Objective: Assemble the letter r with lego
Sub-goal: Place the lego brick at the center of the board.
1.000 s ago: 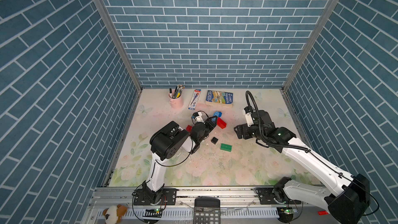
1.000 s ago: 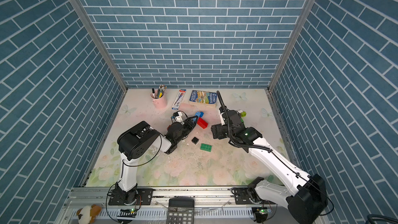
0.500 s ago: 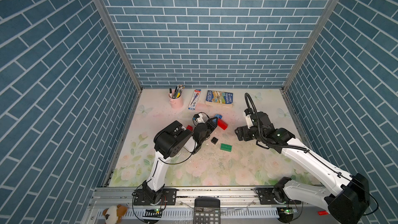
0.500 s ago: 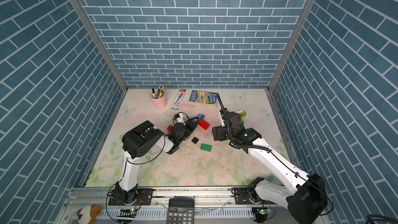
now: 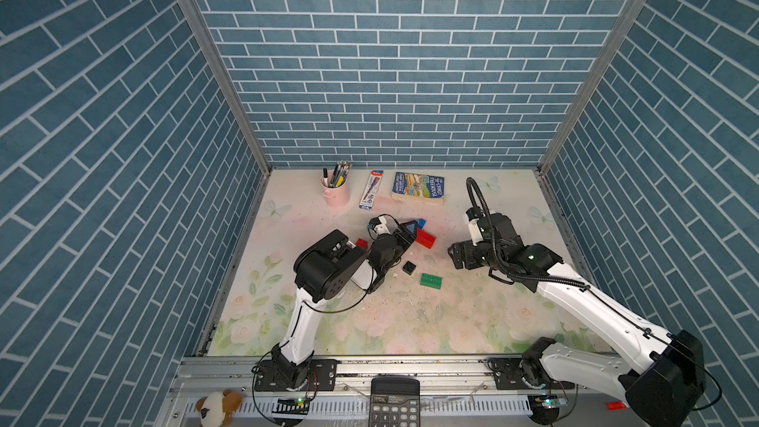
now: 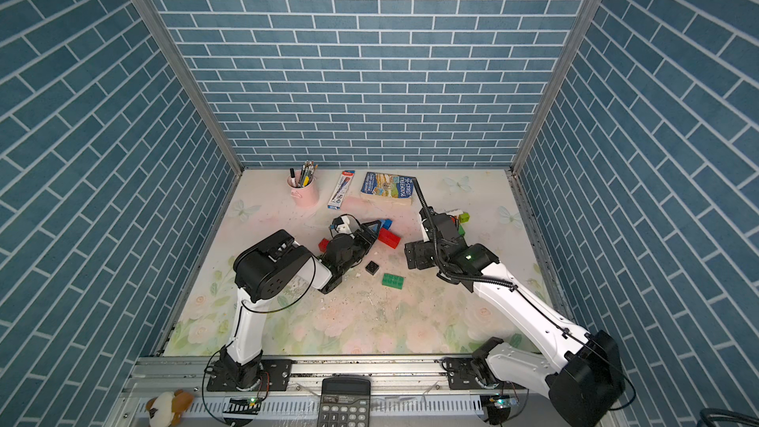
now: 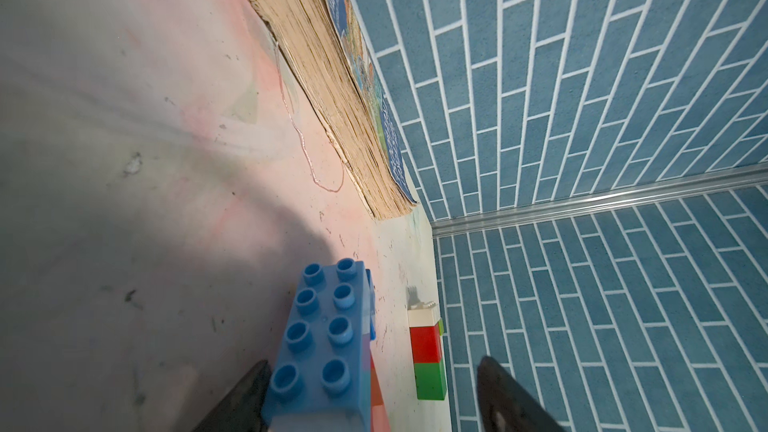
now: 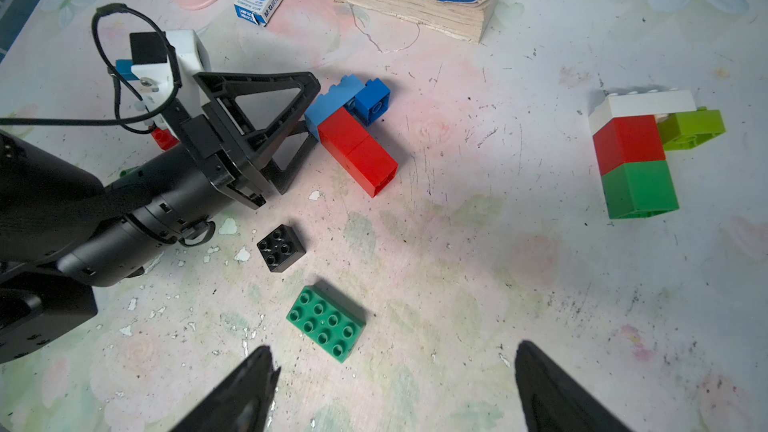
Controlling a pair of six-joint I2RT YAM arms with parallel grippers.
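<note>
My left tool stands apart around the light-blue brick, its long axis pointing straight ahead. Right tool apart, empty, farther off.

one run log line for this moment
left gripper open around blue brick | right gripper open, empty | green brick, black brick loose

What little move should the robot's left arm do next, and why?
Probably pull the left gripper straight back, away from the light blue brick. Its jaws are open around that brick, which lies on the table against the red bricks, so it seems placed.
</note>
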